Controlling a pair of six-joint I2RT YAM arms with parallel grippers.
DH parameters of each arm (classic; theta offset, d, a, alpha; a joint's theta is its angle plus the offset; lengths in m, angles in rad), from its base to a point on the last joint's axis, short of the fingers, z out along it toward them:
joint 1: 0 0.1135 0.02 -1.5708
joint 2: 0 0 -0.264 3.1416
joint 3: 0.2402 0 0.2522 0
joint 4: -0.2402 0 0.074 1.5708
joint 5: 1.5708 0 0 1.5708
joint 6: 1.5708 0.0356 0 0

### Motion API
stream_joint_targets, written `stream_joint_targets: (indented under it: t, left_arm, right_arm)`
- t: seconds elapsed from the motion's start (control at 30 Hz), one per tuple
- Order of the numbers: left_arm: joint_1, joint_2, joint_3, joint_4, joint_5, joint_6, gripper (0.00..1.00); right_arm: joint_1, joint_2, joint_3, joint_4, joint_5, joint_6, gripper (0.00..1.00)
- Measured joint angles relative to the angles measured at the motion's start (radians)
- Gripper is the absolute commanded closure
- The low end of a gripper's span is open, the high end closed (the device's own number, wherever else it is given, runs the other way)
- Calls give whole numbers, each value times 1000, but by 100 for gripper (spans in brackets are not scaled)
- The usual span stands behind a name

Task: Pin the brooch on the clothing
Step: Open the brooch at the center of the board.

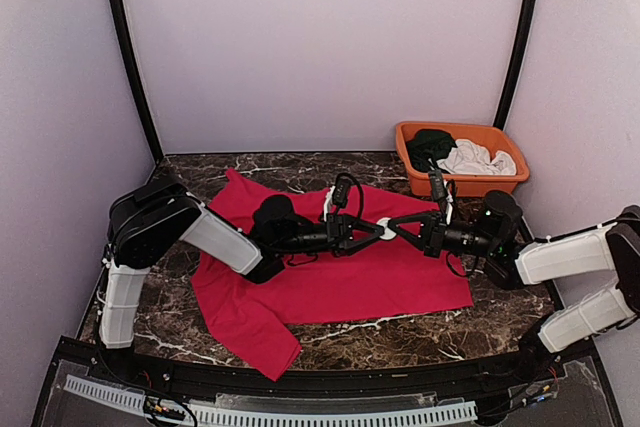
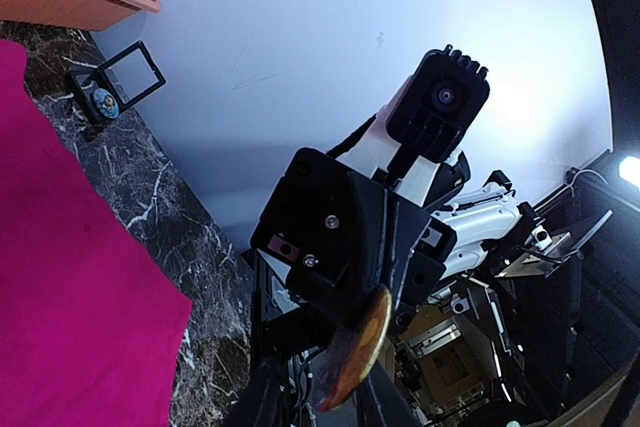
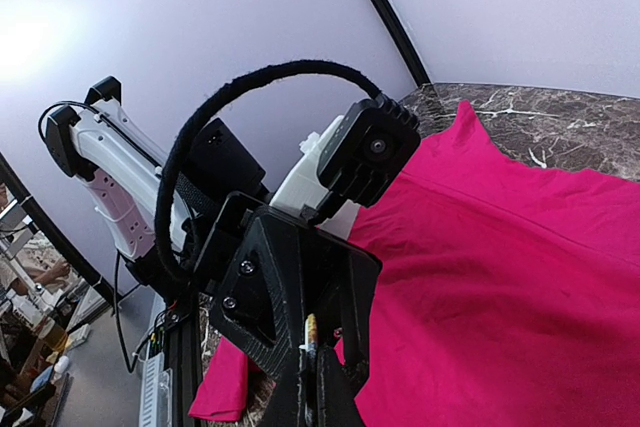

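Over the middle of the red T-shirt (image 1: pixel 380 282), my two tools meet tip to tip. The brooch (image 1: pixel 385 228) sits right between them, up in the air and not on the cloth. The red T-shirt lies spread out on the counter (image 1: pixel 480 322), mostly flat, with one sleeve reaching toward the near edge. My right tool (image 1: pixel 395 226) is clenched tight. From its own camera I see a thin pale edge of the brooch (image 3: pixel 310 332) pinched at its fingertips, so I think it is grasping the brooch. My left tool (image 1: pixel 374 232) has its fingers partly closed with the round brooch (image 2: pixel 355 352) between them, but I cannot tell if it is really squeezing it or only touching it. So the first part looks done: the brooch is off the counter and above the shirt. I think this is the step where both tools work on the brooch together, maybe to open its pin. The pin is too small for me to see, so I cannot say if it is open. The big part is left: bring the brooch down to the cloth, push the pin through the red T-shirt, and close it. No part of the brooch is fastened to the shirt. Off at the far right, an orange basket (image 1: pixel 470 187) holds a dark green garment (image 1: pixel 430 145) and a white garment (image 1: pixel 478 159), and those are not part of my job.
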Motion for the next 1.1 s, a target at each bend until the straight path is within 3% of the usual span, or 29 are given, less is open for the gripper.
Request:
stream_joint_targets:
  t: [0.23, 0.67, 0.83, 1.1]
  left_arm:
    - [0, 0, 0, 2, 4, -12, 91]
    - [0, 0, 3, -2, 11, -19, 88]
    - [6, 0, 3, -2, 6, -16, 94]
    - [6, 0, 3, -1, -3, 21, 95]
  right_arm:
    - [-2, 8, 0, 5, -14, 7, 100]
    - [1, 4, 10, -30, -5, -14, 100]
    - [12, 0, 26, -66, 27, -39, 100]
    - [22, -16, 39, -121, 73, -44, 100]
